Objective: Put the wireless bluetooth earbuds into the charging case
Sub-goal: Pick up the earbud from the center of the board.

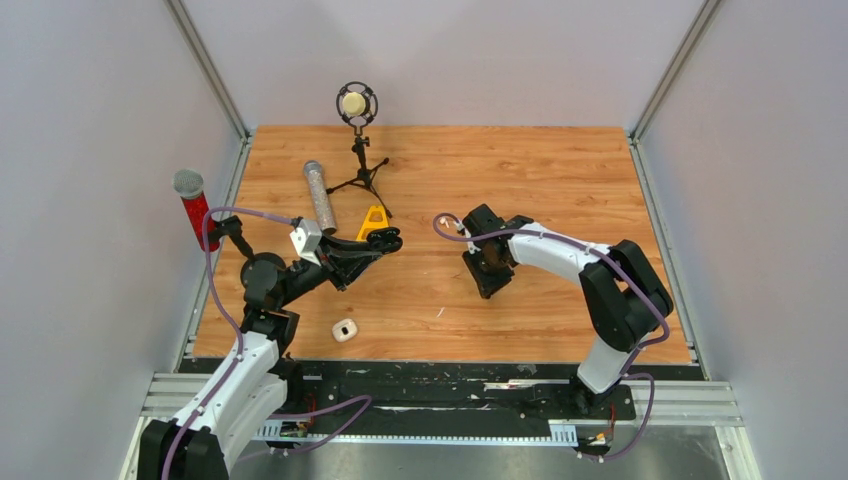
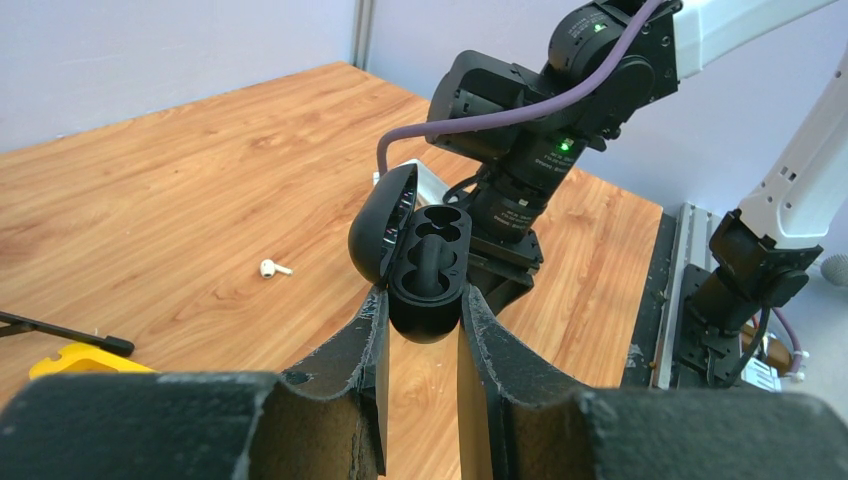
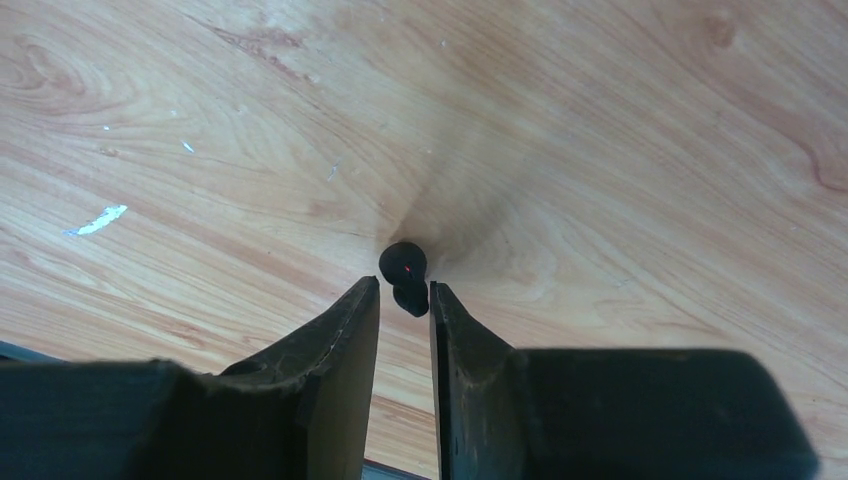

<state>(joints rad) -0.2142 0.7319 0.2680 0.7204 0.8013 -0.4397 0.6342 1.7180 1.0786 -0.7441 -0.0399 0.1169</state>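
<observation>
Clutter gathers on the far left of the wooden counter (image 1: 520,170). A silver microphone (image 1: 320,193) lies flat there. A small tripod (image 1: 360,178) stands just right of it, with a round shock-mounted microphone (image 1: 357,104) on top. A red microphone with a grey head (image 1: 192,205) sits at the left edge. A yellow plastic piece (image 1: 373,222) lies just beside the left tool (image 2: 423,297), on its far side.

That tool is clamped narrow on a black charging case (image 2: 432,270), which is raised off the counter. Its lid is swung open to the left and both wells are empty. In the left wrist view, the right arm's wrist sits straight beyond the open case, pointing down at the counter.

The right tool (image 3: 402,288) stands narrow with a black earbud (image 3: 403,265) at its fingertips, a red dot lit on it. The stem sits between the tips, but I cannot tell whether they pinch it.

A white earbud (image 2: 272,268) lies loose on the counter between the two tools, toward the far side. A white case (image 1: 345,330) sits by the counter's near edge, near the left arm and well apart from both tools.
</observation>
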